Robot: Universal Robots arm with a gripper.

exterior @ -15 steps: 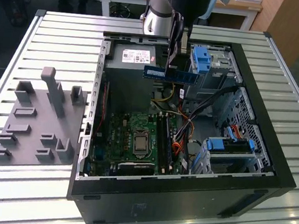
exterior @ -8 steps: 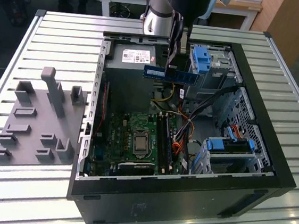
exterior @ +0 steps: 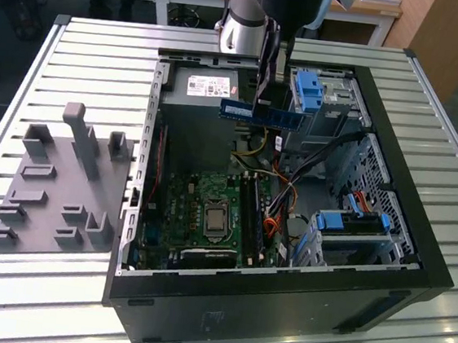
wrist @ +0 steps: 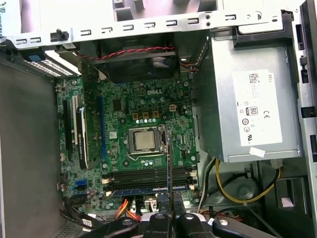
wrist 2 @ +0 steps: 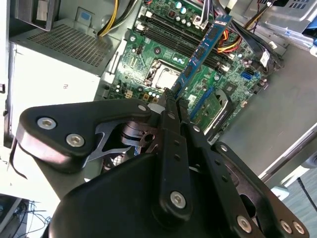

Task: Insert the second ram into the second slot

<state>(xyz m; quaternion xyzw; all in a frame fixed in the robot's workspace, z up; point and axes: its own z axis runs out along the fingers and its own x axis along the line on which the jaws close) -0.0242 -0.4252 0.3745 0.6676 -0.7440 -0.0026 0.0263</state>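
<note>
Status: holding second ram [exterior: 264, 114] in gripper [exterior: 263, 101], fingers [wrist 2: 167, 114] clamped shut on one long edge, near mid-length. Hangs level above open PC case [exterior: 425, 258], well clear of motherboard [exterior: 184, 208].

In first wrist view, seen edge-on as thin blue line, crossing memory slots [wrist: 143, 174] at roughly a right angle rather than lying along them. Looks like one blue stick [wrist: 143, 191] already seated at edge of the slot bank; black slots beside it empty. Cannot tell which of those counts as second slot.

Risks, judged from here:
- Orientation mismatch: lowered without a turn, would land across slots and hit latches or seated stick.
- Notch direction: cannot tell key position; forcing it reversed could crack stick or slot.
- Thin pinch grip: could pivot or slip under insertion push, seating one end only.
- Cable bundle [exterior: 321, 157] close by: could snag on the way down.
- Tight slot spacing: small sideways error puts it in the neighbouring slot.
</note>
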